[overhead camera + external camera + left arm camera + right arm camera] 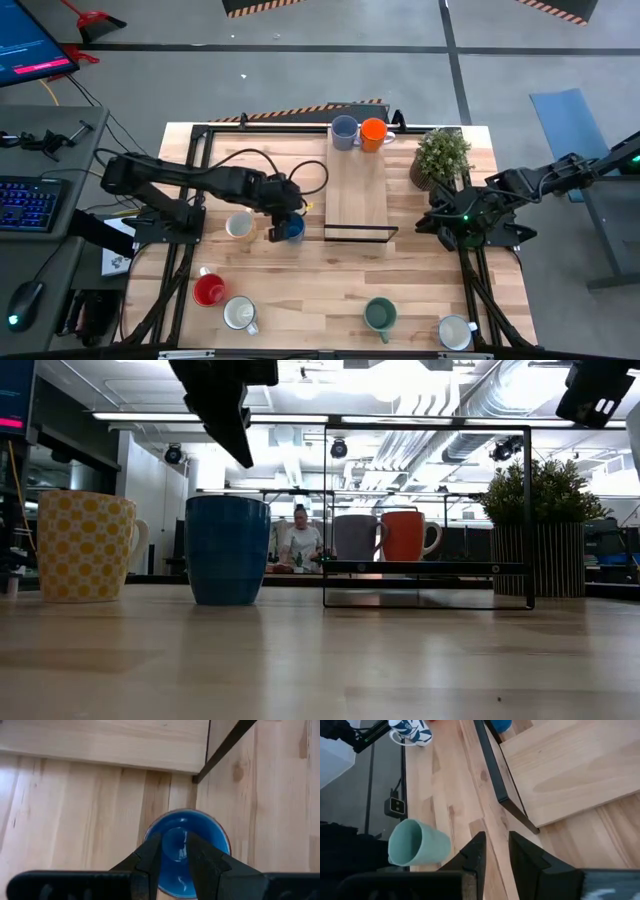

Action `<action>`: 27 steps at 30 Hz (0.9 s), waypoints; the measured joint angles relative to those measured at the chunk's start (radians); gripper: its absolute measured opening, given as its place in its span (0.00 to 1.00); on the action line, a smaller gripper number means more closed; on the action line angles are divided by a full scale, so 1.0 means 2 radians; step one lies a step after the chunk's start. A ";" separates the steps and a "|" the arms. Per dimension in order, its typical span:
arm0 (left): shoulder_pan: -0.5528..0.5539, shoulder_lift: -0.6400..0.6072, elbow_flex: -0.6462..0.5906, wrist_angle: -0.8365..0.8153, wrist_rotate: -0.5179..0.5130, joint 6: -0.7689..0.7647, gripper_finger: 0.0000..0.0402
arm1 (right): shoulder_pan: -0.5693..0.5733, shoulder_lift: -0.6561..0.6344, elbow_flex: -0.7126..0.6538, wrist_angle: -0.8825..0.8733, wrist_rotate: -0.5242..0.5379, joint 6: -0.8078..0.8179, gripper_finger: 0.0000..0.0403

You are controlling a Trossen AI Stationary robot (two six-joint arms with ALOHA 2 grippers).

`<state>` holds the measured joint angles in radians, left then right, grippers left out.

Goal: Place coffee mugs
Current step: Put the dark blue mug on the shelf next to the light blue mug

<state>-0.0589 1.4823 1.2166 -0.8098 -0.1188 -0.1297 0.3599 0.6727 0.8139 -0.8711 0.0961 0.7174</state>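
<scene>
A dark blue mug [293,230] stands upright on the table just left of the wooden platform [355,185]. My left gripper [174,844] hangs open above the mug's mouth [185,827], clear of the rim in the low view [228,510]. A cream dotted mug [238,225] stands beside it on the left. A grey-blue mug [344,132] and an orange mug [373,133] stand at the platform's far end. My right gripper [496,847] is open and holds nothing, raised near the table's right edge [447,226].
Along the near edge stand a red mug [208,290], a white mug [240,314], a green mug [380,316] and another white mug [455,332]. A potted plant [440,158] stands at the back right. The platform has a black metal frame [430,568].
</scene>
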 joint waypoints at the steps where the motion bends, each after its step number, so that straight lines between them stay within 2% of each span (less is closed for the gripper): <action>1: 0.000 0.003 0.000 -0.002 0.000 0.000 0.20 | 0.000 0.000 0.000 0.000 0.000 -0.001 0.16; 6: 0.001 0.028 0.000 -0.011 -0.024 0.001 0.20 | 0.000 0.000 0.000 -0.005 0.000 -0.002 0.16; 13: 0.012 0.049 0.000 -0.017 -0.024 -0.005 0.20 | 0.000 0.000 0.000 -0.012 -0.001 -0.002 0.16; 27: 0.050 0.048 0.000 -0.040 0.024 -0.022 0.20 | 0.000 0.000 0.000 -0.013 -0.005 -0.002 0.16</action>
<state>0.0414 1.5780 1.2163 -0.8902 -0.0713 -0.1738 0.3595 0.6735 0.8139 -0.8963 0.0856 0.7139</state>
